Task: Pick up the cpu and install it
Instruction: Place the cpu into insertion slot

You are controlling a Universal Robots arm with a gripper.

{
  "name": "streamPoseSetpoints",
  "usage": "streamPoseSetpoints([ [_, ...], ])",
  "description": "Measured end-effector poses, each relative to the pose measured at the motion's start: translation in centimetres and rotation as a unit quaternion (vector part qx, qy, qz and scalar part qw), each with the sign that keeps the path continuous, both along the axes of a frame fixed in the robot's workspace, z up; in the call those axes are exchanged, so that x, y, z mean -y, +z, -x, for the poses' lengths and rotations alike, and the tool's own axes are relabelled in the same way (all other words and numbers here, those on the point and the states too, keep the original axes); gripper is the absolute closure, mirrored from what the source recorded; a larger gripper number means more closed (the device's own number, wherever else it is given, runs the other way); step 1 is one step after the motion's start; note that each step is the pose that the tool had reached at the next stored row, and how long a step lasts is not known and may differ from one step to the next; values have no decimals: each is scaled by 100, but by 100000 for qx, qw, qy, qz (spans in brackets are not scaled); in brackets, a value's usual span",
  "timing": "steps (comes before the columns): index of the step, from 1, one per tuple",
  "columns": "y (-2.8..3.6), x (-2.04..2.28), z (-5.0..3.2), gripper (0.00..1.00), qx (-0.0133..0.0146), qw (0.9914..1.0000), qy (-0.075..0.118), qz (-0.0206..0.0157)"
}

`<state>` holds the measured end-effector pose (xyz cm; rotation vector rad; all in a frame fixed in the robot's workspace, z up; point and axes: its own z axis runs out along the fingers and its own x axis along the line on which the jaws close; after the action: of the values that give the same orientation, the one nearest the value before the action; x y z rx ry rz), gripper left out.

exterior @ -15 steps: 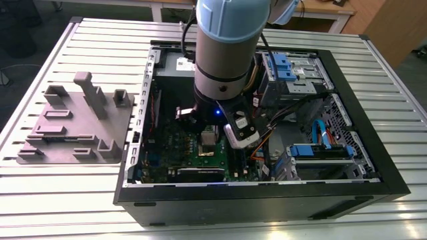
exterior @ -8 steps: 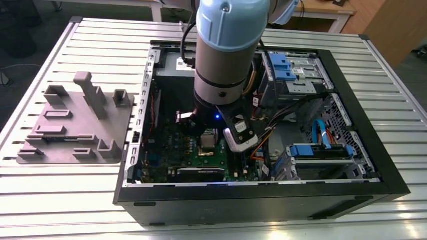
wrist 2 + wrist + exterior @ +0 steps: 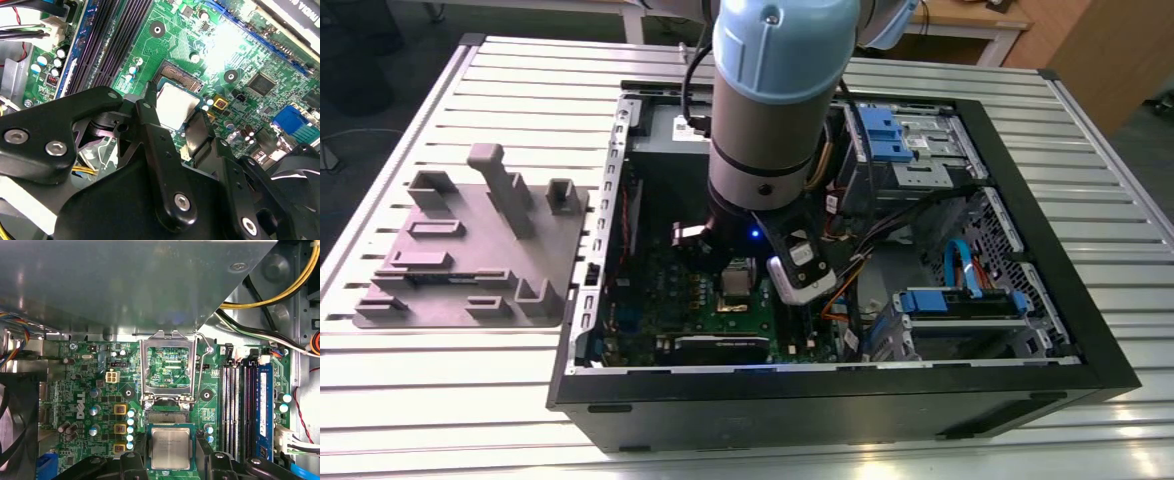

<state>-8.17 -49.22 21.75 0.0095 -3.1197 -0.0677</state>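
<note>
The cpu (image 3: pixel 170 448), a small square chip with a silvery top, sits between the two black fingers of my gripper (image 3: pixel 170 444), which is shut on it. It hangs just above the green motherboard (image 3: pixel 100 390), partly over the dark socket (image 3: pixel 167 415). The socket's metal frame (image 3: pixel 167 367) stands flipped open beyond it. In the second wrist view the cpu (image 3: pixel 176 104) shows between the fingers (image 3: pixel 199 134), with the socket's pin field (image 3: pixel 181 80) exposed past its edge. In the exterior view my arm (image 3: pixel 774 110) reaches down into the open computer case (image 3: pixel 854 390).
Memory slots (image 3: pixel 240 410) run beside the socket. Yellow and black cables (image 3: pixel 270 295) cross one corner of the case. Blue drive bays (image 3: pixel 961 305) fill the case on the exterior view's right. A grey fixture plate (image 3: pixel 467 250) lies on the slatted table on the exterior view's left.
</note>
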Motion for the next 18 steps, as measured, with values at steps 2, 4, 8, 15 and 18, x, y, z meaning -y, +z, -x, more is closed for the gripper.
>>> streamPoseSetpoints([
  [2,-3,0,0,53,0,100000,1,-4],
  [4,-7,0,0,53,-7,100000,-1,-3],
  [8,-33,0,0,53,-29,100000,-1,-4],
  [15,-96,11,0,53,-92,100000,-4,23],
  [18,-135,12,0,53,-162,100000,-1,35],
])
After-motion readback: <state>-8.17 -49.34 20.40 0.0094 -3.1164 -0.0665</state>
